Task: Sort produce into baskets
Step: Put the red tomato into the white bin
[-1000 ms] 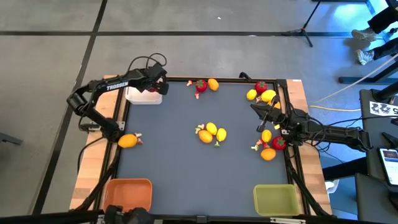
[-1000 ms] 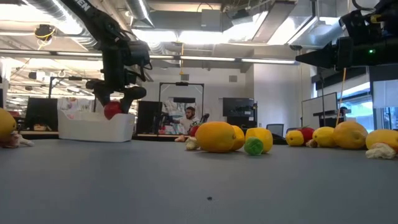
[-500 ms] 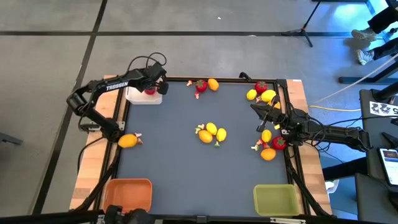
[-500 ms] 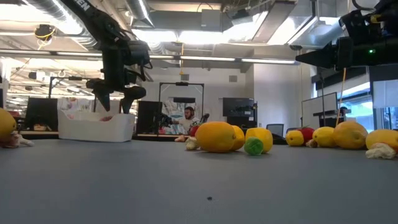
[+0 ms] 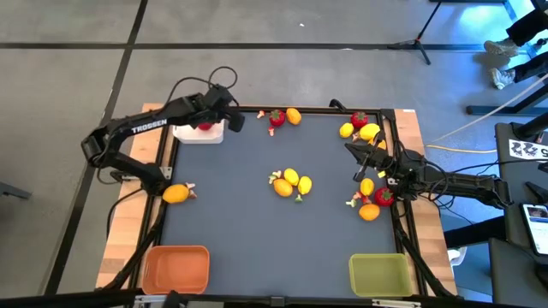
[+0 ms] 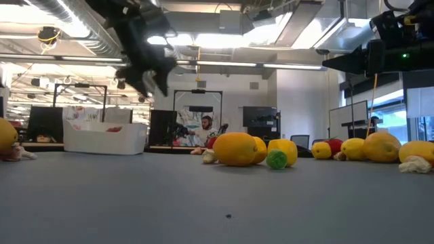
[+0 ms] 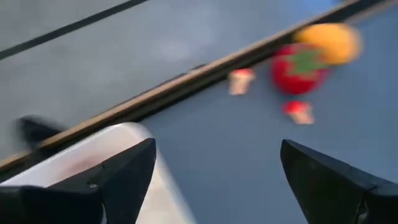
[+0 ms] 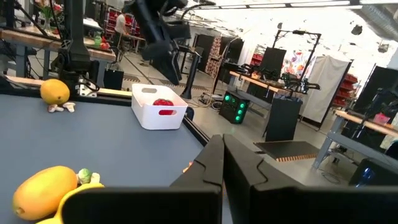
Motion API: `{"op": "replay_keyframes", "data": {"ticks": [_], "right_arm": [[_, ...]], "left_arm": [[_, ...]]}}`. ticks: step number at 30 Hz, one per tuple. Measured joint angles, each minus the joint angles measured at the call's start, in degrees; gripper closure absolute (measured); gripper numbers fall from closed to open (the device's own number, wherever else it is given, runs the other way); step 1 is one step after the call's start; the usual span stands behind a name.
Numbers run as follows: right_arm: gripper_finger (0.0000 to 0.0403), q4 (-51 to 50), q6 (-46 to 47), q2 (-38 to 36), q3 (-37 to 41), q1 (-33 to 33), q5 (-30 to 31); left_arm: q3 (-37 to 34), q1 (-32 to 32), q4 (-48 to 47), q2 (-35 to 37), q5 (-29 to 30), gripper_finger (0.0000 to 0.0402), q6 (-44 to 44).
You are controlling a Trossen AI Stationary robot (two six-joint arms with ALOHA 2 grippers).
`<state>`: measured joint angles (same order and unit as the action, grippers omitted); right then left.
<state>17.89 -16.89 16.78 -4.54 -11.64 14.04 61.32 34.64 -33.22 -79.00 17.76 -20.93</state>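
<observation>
Left gripper (image 5: 233,118), fingers spread and empty, hovers beside the white bin (image 5: 199,133) holding a strawberry (image 5: 205,126); right gripper (image 5: 354,149), closed, idles among lemons (image 5: 370,132).

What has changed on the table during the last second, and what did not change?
The left gripper let go of a red strawberry into the white basket, then rose, open, and moved away toward the strawberry and orange at the far edge. The right gripper, the other fruit, the orange basket and the green basket stayed as they were.
</observation>
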Motion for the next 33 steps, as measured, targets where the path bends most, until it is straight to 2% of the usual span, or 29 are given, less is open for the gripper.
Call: {"op": "replay_keyframes", "data": {"ticks": [7,19,27,33], "right_arm": [[0.0397,-0.04,0.2,-0.01,0.0,0.0,0.0],[0.0397,-0.07,0.18,-0.02,0.0,-0.02,0.0],[0.0397,-0.1,0.16,-0.02,0.0,0.0,-0.02],[0.0397,-0.11,0.15,-0.02,0.0,-0.02,-0.02]], "left_arm": [[-0.02,-7.31,6.04,-0.09,-8.82,0.0061,2.42],[-0.07,-18.97,7.55,-2.87,-9.14,0.0061,5.9],[-0.07,-23.34,7.69,-7.97,-9.05,0.0061,8.36],[-0.07,-24.93,12.34,-12.7,-9.03,0.0061,10.04]]}}
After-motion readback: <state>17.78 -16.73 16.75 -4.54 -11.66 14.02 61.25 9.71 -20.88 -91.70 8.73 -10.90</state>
